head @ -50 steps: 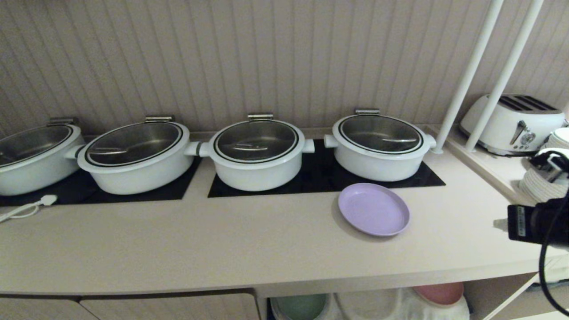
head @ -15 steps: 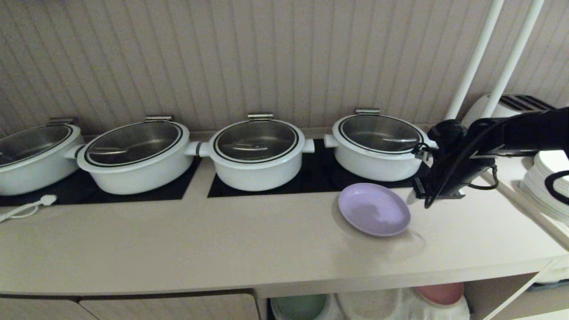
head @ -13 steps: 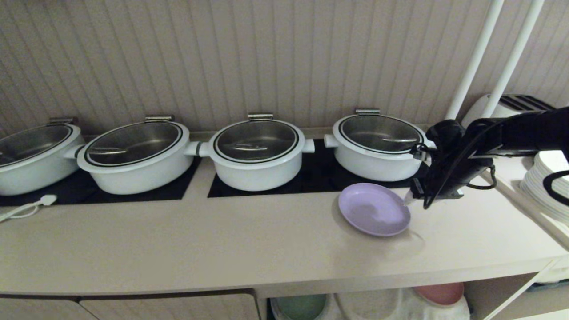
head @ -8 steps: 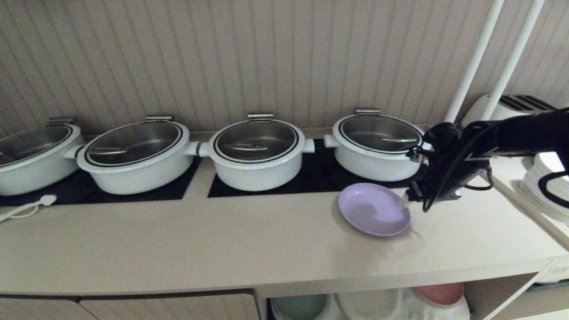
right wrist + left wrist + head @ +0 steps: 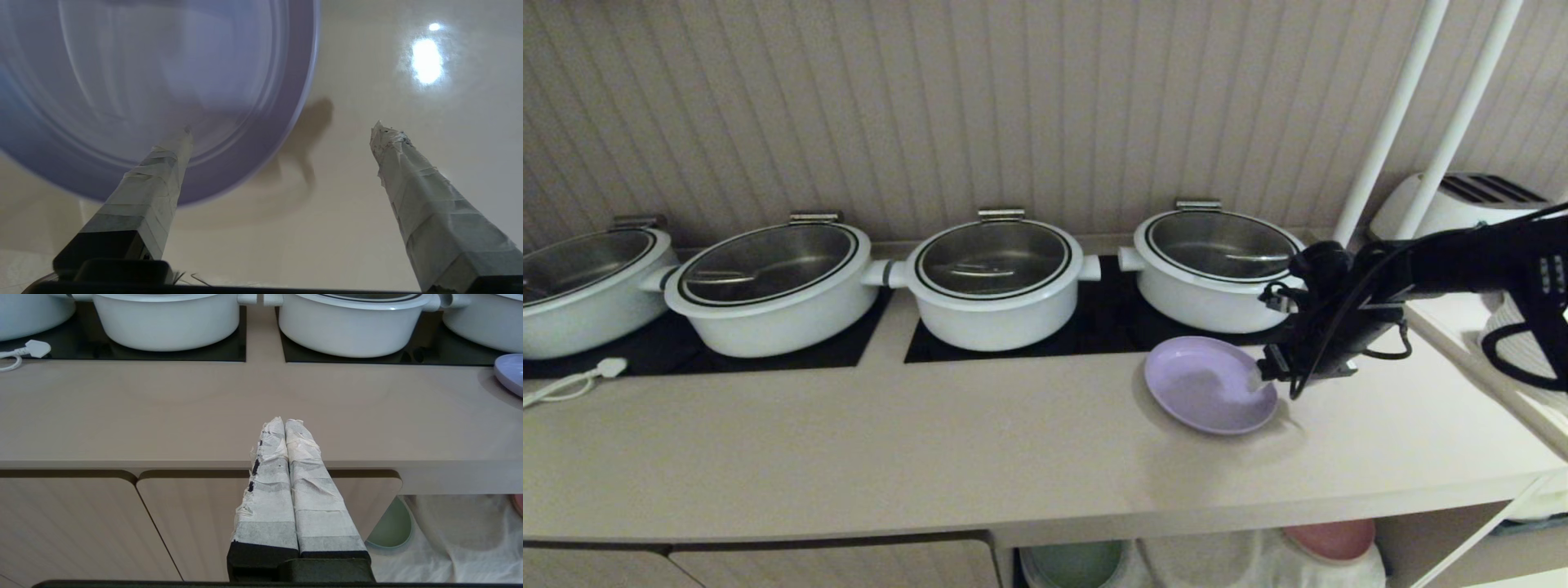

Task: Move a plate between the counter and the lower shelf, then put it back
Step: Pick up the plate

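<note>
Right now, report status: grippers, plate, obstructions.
Right gripper open, straddling the plate rim. Left gripper shut, parked in front of the counter. Plate flat on counter. Nearest pot behind, clear.

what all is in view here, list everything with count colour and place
plate: 1, pale lilac, on the counter near its right end
pots: 4, white with glass lids, in a row on black hob panels
plug: 1, white, counter's left
toaster: 1, white, far right
poles: 2, white, right
green plate: 1, lower shelf
pink plate: 1, lower shelf
white cloth: 1, lower shelf
left hand: shut, in front of the counter's front edge
right hand: open, astride the plate's rim
</note>
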Robot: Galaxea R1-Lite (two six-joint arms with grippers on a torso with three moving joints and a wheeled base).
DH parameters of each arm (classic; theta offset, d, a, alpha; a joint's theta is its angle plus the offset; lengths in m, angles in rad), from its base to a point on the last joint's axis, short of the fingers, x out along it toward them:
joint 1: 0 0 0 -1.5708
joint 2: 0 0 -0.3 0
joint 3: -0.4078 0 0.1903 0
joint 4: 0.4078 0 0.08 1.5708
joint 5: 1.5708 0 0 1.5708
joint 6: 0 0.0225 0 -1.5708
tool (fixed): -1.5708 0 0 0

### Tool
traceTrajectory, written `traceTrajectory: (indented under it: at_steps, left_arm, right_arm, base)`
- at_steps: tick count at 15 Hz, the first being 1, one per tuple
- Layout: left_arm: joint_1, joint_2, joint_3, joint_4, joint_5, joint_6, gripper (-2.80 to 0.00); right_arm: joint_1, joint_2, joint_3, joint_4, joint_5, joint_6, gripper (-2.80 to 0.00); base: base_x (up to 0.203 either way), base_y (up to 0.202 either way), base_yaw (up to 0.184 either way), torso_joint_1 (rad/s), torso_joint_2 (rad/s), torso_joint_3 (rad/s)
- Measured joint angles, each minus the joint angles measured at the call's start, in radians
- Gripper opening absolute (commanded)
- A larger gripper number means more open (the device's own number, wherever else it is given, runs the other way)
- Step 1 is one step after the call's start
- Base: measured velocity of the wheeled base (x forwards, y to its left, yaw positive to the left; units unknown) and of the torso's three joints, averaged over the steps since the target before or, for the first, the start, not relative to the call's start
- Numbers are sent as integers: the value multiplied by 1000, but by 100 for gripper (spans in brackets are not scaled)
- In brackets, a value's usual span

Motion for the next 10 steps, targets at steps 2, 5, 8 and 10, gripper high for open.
traceTrajectory:
  at_steps: [2, 5, 8, 10]
  left_arm:
    - [1, 0, 0, 0, 0, 0, -280]
    - [1, 0, 0, 0, 0, 0, -280]
    - [0, 1, 0, 0, 0, 0, -280]
    - [0, 1, 0, 0, 0, 0, -280]
  right_arm:
    - [1, 13, -1, -5, 0, -1, 0]
    - [6, 30, -1, -6, -2, 0, 0]
    - [10, 43, -2, -7, -5, 0, 0]
    - [12, 52, -14, -4, -8, 0, 0]
  base:
    - [0, 0, 0, 0, 0, 0]
    - [0, 0, 0, 0, 0, 0]
    - [0, 0, 0, 0, 0, 0]
    - [0, 0, 0, 0, 0, 0]
